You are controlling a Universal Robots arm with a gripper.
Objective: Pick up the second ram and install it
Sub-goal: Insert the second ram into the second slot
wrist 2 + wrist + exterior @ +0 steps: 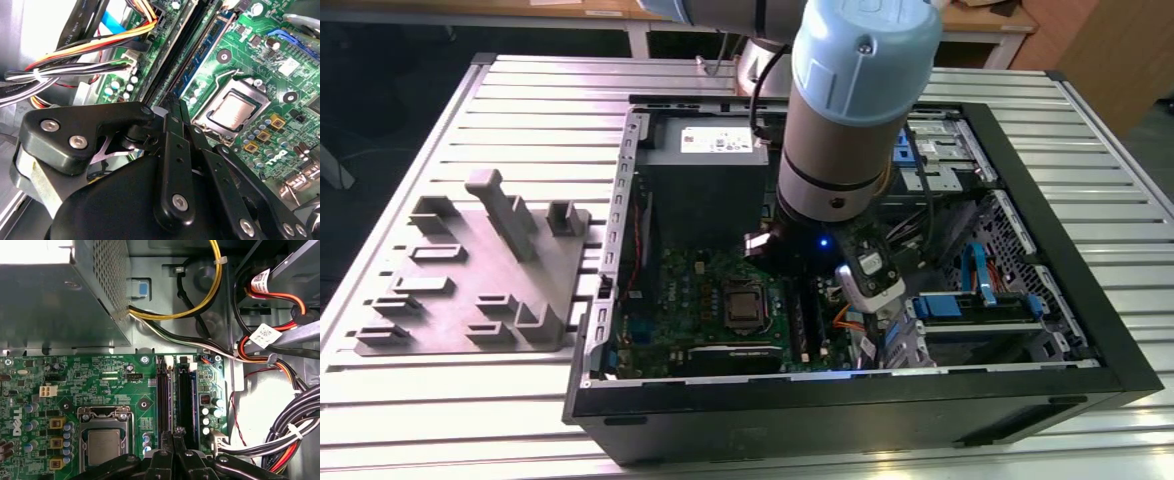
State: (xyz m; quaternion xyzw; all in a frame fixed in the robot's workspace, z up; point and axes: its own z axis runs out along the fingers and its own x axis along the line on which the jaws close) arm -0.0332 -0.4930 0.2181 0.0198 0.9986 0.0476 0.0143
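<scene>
In the exterior view the arm (847, 120) reaches down into the open computer case (1107, 345), which lies on the slatted desk (480, 400) at centre right of the frame. A grey moulded tray (467, 290) sits on the desk at the exterior view's left. In both wrist views the gripper (175, 432) (172, 97) has its fingers drawn together, tips just over the near end of the memory slots (162, 395) (197, 45), beside the processor socket (102, 445). A long dark strip runs along those slots from the fingertips; I cannot tell whether it is the second ram or a bare slot.
</scene>
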